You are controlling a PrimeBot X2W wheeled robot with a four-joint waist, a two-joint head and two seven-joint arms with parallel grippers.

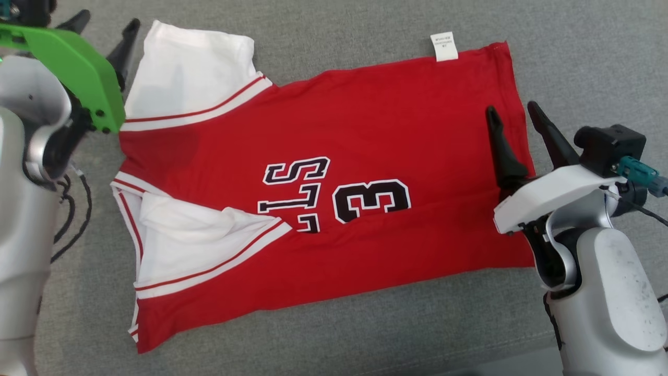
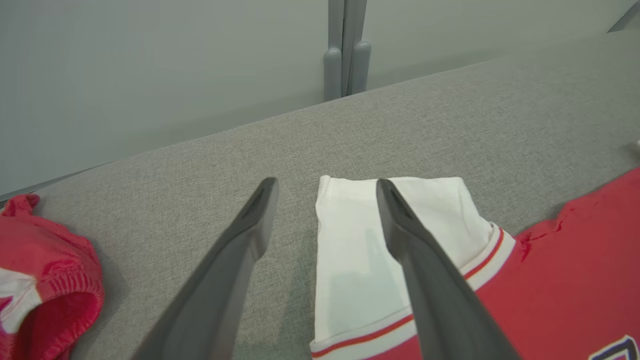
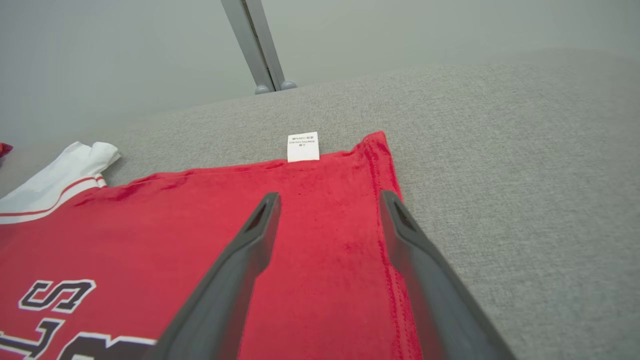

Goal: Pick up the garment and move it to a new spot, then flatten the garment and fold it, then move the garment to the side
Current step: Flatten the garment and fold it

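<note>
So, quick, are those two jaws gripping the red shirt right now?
Left gripper: jaws open, holding nothing.
Right gripper: jaws open, holding nothing.

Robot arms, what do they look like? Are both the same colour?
Mostly. Both are silvery-grey and rounded, ending in jaws with two long, dark, pointed fingers. The left arm wears a bright green cover and has black cables dangling beside it. The right arm has a white cover, a black block with a teal plug, and grey scuff marks.
</note>
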